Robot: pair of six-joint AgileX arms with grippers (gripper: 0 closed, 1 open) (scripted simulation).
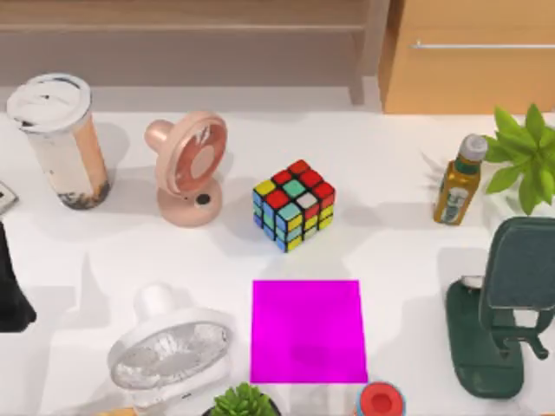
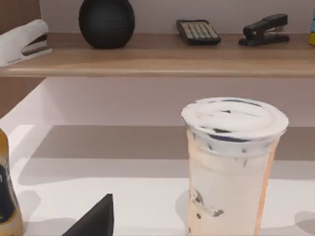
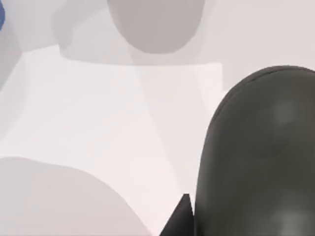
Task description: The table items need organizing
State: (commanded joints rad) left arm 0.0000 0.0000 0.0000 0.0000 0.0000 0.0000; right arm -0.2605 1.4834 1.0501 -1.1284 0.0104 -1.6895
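Judging by the bare mat [image 1: 308, 329], we have barely begun: the cup [image 1: 56, 139] stands at the bench's [image 1: 390, 251] back left, before our left tool [image 2: 93, 221]. The mouse [image 3: 261, 157] sits just beside our right tool [image 3: 181, 219]. We cannot tell whether either tool grips.

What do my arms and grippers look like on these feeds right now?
Left arm: a plain black mass at the top view's left edge. Left gripper: a matte black wedge tapering to a point. Right gripper: a small black pointed tip next to the dark grey mouse. No cables or markings are visible.
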